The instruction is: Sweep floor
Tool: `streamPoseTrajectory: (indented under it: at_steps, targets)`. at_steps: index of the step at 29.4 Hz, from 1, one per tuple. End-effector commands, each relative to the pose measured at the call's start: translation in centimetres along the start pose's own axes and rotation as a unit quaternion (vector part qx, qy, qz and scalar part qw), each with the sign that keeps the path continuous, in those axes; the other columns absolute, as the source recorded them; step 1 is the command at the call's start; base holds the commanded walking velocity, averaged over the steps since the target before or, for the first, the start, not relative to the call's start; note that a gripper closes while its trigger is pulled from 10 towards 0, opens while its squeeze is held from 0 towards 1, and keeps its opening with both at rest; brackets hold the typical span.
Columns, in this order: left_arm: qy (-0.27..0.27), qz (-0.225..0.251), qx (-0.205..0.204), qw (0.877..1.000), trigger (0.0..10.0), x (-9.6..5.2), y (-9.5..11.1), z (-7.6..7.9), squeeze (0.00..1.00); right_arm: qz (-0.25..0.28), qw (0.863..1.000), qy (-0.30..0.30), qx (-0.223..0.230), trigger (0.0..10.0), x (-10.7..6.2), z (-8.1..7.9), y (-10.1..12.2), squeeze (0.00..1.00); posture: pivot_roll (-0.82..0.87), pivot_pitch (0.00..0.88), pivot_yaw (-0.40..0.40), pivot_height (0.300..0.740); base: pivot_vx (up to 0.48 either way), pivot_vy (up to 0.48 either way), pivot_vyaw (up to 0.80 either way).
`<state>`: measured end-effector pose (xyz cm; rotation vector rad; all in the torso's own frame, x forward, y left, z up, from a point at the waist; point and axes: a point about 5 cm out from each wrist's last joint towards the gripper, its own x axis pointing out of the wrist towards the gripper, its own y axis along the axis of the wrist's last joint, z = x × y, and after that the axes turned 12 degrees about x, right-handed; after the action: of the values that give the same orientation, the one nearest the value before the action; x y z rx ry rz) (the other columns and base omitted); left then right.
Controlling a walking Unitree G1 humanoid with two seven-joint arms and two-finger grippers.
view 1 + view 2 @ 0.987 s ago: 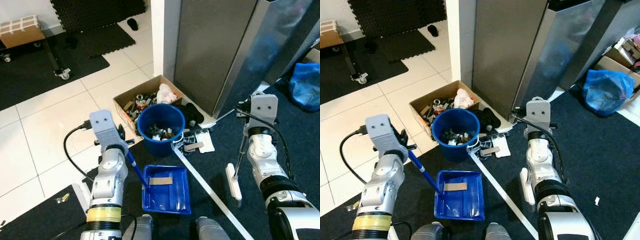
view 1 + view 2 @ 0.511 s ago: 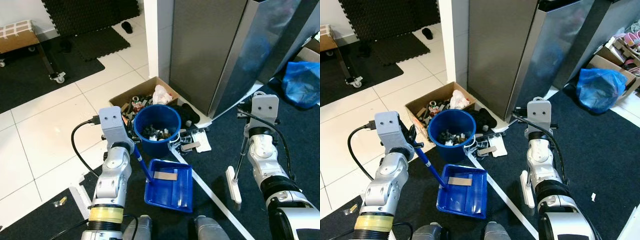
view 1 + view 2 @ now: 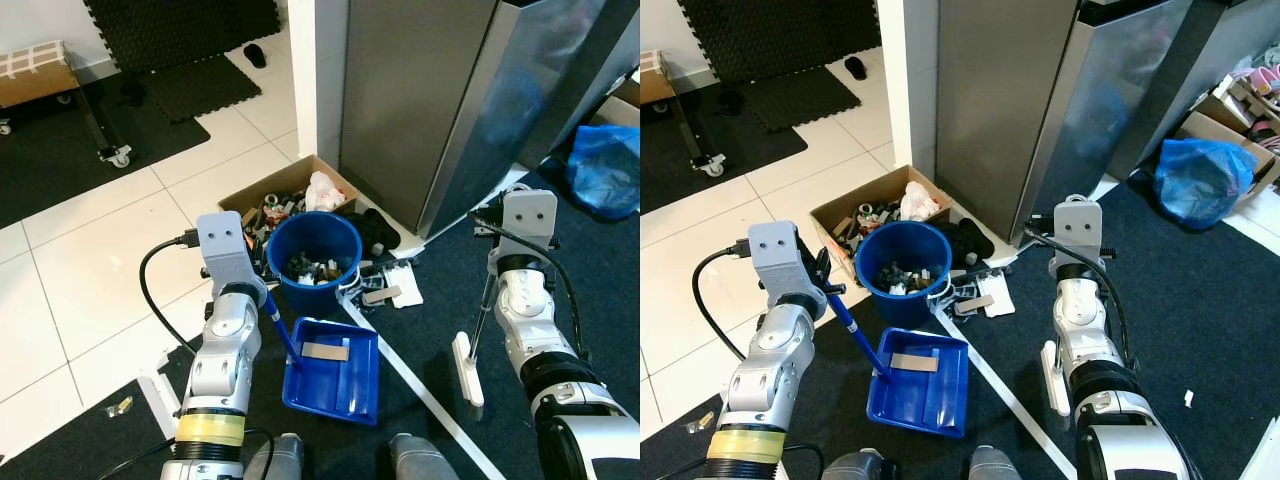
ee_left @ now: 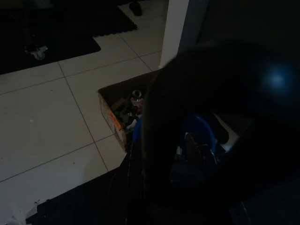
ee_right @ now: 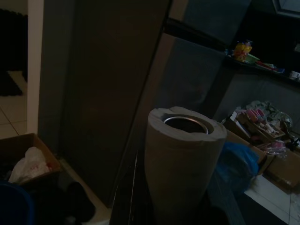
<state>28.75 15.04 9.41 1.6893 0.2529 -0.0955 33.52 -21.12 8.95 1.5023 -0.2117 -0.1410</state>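
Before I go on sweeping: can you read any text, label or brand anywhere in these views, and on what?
No legible text.
Papers on the dark carpet beside the blue bucket: any print is too small to read.
Packets on the far shelf: too dark and blurred.

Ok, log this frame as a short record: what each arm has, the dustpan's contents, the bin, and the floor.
left tool: at the blue handle of the dustpan, grip hidden
right tool: by the white brush, grip hidden
dustpan contents: one flat cardboard piece
bucket: blue, upright, scraps inside, just beyond the dustpan
cardboard box: open, full of junk, behind the bucket
floor: dark carpet, white tape line, litter beside the bucket
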Motion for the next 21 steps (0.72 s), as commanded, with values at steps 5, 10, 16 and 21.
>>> streamPoseTrajectory:
  at_steps: [5, 10, 16, 21]
  targets:
    - [-0.002, 0.023, 0.004, 1.000, 10.0, -0.06, 0.73, -0.11, 0.00, 0.013, 1.000, 0.000, -0.006, 10.0, 0.03, 0.09, 0.30, 0.00, 0.04, 0.033, -0.016, 0.740, 0.282, 0.000, 0.00]
    - [-0.005, 0.021, 0.005, 1.000, 10.0, -0.01, 0.66, -0.01, 0.00, 0.013, 1.000, -0.001, -0.006, 10.0, 0.05, 0.23, 0.32, 0.00, 0.03, 0.029, -0.014, 0.740, 0.052, 0.000, 0.00]
    - [-0.008, 0.027, 0.006, 1.000, 10.0, 0.06, 0.75, 0.10, 0.00, 0.014, 1.000, -0.002, -0.007, 10.0, 0.09, 0.29, 0.36, 0.00, 0.03, 0.027, -0.013, 0.740, 0.159, 0.000, 0.00]
    - [-0.008, 0.025, 0.009, 1.000, 10.0, 0.04, 0.68, 0.14, 0.00, 0.014, 1.000, -0.002, -0.007, 10.0, 0.11, 0.29, 0.37, 0.00, 0.03, 0.025, -0.014, 0.740, 0.127, 0.000, 0.00]
